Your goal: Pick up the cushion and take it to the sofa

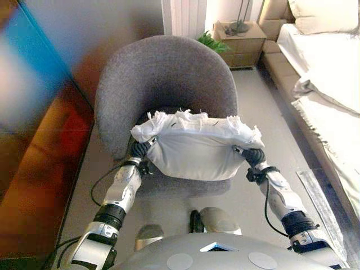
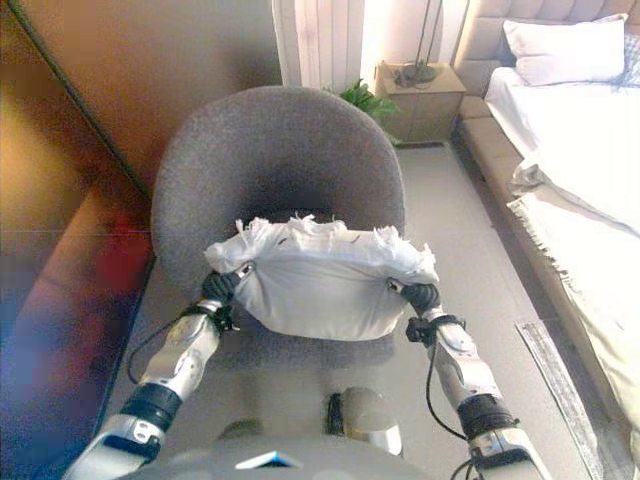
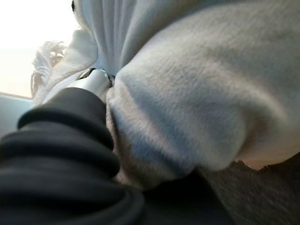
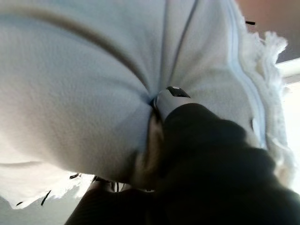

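A white cushion (image 1: pixel 194 149) with a fringed edge is held between my two hands, just above the seat of a grey round-backed armchair (image 1: pixel 163 73). My left hand (image 1: pixel 142 149) grips its left side and my right hand (image 1: pixel 250 153) its right side. In the left wrist view the hand (image 3: pixel 96 84) digs into the cushion (image 3: pixel 197 93) and the fabric creases around it. The right wrist view shows the same for the right hand (image 4: pixel 171 101) in the cushion (image 4: pixel 84 84). Most of both hands' fingers are hidden in the fabric. The armchair is the sofa.
A bed (image 1: pixel 326 73) with white covers runs along the right side. A wooden nightstand (image 1: pixel 242 42) and a green plant (image 1: pixel 212 42) stand behind the chair. A reddish-brown wooden wall (image 1: pixel 34 140) lies close on the left. Bare floor lies between chair and bed.
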Available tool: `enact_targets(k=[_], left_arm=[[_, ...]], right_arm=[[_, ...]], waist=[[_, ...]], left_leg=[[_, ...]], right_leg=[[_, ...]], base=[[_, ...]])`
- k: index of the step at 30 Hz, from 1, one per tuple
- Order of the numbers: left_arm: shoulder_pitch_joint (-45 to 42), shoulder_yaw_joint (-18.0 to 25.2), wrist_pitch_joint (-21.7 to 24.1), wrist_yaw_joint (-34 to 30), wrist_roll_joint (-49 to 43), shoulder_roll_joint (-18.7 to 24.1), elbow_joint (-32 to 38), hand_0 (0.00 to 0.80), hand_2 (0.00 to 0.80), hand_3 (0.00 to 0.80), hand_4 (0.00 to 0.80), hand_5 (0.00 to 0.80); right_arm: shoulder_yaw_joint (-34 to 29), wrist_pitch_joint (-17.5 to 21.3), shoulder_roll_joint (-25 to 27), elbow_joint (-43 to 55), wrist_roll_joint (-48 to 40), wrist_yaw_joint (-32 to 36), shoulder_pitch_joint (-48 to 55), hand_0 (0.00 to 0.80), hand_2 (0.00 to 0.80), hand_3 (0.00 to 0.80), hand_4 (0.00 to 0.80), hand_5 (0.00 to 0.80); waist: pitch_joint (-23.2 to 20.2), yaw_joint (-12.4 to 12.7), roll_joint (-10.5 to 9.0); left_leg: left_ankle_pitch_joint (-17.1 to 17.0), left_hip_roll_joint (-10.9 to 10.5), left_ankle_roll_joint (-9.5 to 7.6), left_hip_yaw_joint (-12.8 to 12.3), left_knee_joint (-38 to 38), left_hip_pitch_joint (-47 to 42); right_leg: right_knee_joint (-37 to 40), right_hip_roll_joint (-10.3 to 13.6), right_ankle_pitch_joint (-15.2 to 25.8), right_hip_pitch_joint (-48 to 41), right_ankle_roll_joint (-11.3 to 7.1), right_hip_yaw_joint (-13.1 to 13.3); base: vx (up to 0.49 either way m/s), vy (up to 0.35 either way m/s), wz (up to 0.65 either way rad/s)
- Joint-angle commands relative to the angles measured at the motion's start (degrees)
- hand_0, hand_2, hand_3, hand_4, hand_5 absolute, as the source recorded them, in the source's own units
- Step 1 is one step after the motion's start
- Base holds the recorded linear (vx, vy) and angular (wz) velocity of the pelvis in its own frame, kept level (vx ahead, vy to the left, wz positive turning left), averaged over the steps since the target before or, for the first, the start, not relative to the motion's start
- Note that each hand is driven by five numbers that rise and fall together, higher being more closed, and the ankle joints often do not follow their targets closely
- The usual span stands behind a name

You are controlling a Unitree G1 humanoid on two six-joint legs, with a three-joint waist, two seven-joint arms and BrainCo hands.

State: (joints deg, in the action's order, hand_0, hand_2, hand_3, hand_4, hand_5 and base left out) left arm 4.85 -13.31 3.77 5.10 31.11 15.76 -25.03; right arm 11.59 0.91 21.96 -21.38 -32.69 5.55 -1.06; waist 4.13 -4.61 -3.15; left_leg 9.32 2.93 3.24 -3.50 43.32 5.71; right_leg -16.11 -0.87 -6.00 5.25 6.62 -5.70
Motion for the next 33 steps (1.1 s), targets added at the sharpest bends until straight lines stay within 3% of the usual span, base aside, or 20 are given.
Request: enact_targets(k=[1,5,10,15,18,21,24,26,28,31,33], left_arm=[[5.13,1.72,6.36,-0.51,1.97,1.23,5.14,0.800,0.800,0.800,0.800,0.800],[5.34,3.20,5.70,-1.47,2.59,1.60,4.52,0.800,0.800,0.800,0.800,0.800],[6.08,3.36,6.41,-1.65,3.03,0.99,2.88,0.800,0.800,0.800,0.800,0.800],[7.69,2.97,5.72,-2.02,2.64,0.87,1.58,0.800,0.800,0.800,0.800,0.800],[7.90,2.94,5.02,-2.40,2.89,1.30,1.12,0.800,0.800,0.800,0.800,0.800],[9.27,2.13,4.91,-1.77,0.91,1.63,0.89,0.800,0.800,0.800,0.800,0.800],[9.37,2.77,4.08,-0.32,0.95,2.42,0.57,0.800,0.800,0.800,0.800,0.800],[8.68,3.53,2.98,0.24,1.13,3.17,0.82,0.800,0.800,0.800,0.800,0.800],[10.21,2.98,3.17,1.60,1.55,3.80,0.48,0.800,0.800,0.800,0.800,0.800],[18.38,0.69,5.13,4.40,4.36,3.81,-3.76,0.800,0.800,0.800,0.800,0.800],[22.20,0.24,5.91,5.93,4.09,2.98,-5.62,0.800,0.800,0.800,0.800,0.800]], right_arm=[[0.39,2.80,-0.44,4.97,-1.64,1.43,-6.53,0.800,0.800,0.800,0.800,0.800],[0.33,0.89,-0.81,5.89,-1.53,0.34,-7.54,0.800,0.800,0.800,0.800,0.800],[0.75,1.58,-1.20,6.93,-0.28,0.22,-5.65,0.800,0.800,0.800,0.800,0.800],[0.43,2.21,-1.72,6.02,-0.82,-0.52,-6.74,0.800,0.800,0.800,0.800,0.800],[0.86,1.98,-2.33,6.12,-1.49,-2.43,-7.20,0.800,0.800,0.800,0.800,0.800],[2.05,2.41,-4.22,5.34,-1.84,-4.61,-8.90,0.800,0.800,0.800,0.800,0.800],[3.75,0.96,-5.75,6.44,-0.71,-3.94,-8.32,0.800,0.800,0.800,0.800,0.800],[5.27,-0.42,-5.88,7.41,0.17,-3.58,-7.54,0.800,0.800,0.800,0.800,0.800],[7.24,0.01,-5.76,6.46,0.76,-4.46,-9.56,0.800,0.800,0.800,0.800,0.800],[9.12,0.48,-5.32,0.79,-2.25,-7.53,-21.06,0.800,0.800,0.800,0.800,0.800],[9.58,0.76,-5.78,-2.13,-3.36,-8.76,-26.89,0.800,0.800,0.800,0.800,0.800]], waist=[[-1.17,1.70,-0.41],[-0.82,3.33,0.89],[-2.01,3.53,1.98],[-2.62,3.83,2.69],[-2.79,4.38,2.74],[-1.76,5.33,3.06],[-0.26,5.74,3.82],[0.32,5.88,3.72],[1.57,5.66,3.40],[5.90,4.83,2.78],[7.73,5.34,2.23]], left_leg=[[-13.45,-0.56,-1.17,-1.59,-13.64,-0.91],[-15.04,-0.54,-0.07,1.04,-27.89,-1.49],[-12.99,-1.20,-0.27,-0.61,-38.46,-2.24],[-13.21,-1.79,-1.01,-1.00,-42.49,-3.70],[-13.14,-2.67,-1.98,-0.51,-42.91,-3.85],[-12.24,-3.48,-3.75,-1.04,-40.96,-2.27],[-11.15,-4.26,-4.89,-1.53,-39.70,-3.16],[-10.78,-4.53,-4.70,-1.57,-39.60,-4.28],[-9.88,-4.73,-3.98,-0.72,-38.51,-3.64],[-7.27,-5.03,-3.76,0.12,-34.17,0.83],[-7.06,-4.83,-3.36,-0.21,-31.42,4.31]], right_leg=[[9.97,4.71,8.60,-5.34,-6.47,1.79],[10.15,4.29,6.29,-8.37,-7.51,3.44],[11.53,5.20,4.95,-10.74,-8.69,3.07],[10.76,6.03,3.90,-10.82,-9.36,1.21],[8.95,7.13,4.09,-9.86,-10.22,0.68],[1.47,10.16,4.70,-6.33,-11.17,-0.91],[-8.55,13.75,8.08,-1.77,-10.92,-2.06],[-7.10,14.68,9.74,-0.47,-11.07,-2.52],[-1.45,14.01,10.31,2.07,-11.64,-1.37],[2.42,12.99,11.62,8.96,-12.80,1.27],[3.34,13.46,11.64,9.19,-13.08,0.35]], base=[[0.242,0.094,-0.39],[0.231,0.114,-0.28],[0.153,0.118,-0.21],[0.078,0.114,0.07],[0.046,0.099,0.09],[-0.026,0.143,-0.02],[0.076,0.157,-0.10],[0.113,0.008,-0.07],[-0.041,-0.111,-0.12],[-0.277,-0.095,-0.09],[-0.274,-0.110,0.28]])
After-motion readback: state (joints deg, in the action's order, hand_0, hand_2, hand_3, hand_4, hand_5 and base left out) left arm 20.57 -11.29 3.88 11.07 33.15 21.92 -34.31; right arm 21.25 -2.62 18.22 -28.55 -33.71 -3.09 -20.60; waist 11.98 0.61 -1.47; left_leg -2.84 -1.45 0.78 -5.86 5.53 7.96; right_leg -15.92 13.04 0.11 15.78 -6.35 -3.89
